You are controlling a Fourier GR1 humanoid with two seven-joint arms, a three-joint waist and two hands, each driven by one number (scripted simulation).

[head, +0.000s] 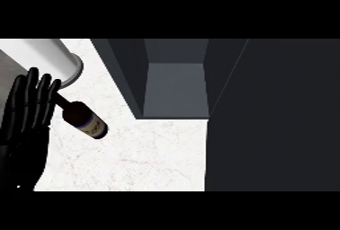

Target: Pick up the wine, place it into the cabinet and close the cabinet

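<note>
The wine bottle (83, 117) is dark with a pale label and stands tilted over the white counter (146, 157) at the left. Its neck points up-left and meets the edge of my left hand (26, 117). That hand is at the view's left edge with straight fingers pointing up; no finger curls round the bottle. To the bottle's right is the cabinet (174, 90), open, with a bare grey inside. Its dark door (272, 117) stands swung out and fills the right side. My right hand does not show.
A white cylinder-shaped object (56, 56) stands at the back left, just behind my left hand's fingertips. The cabinet's dark side wall (123, 76) rises between the bottle and the grey inside.
</note>
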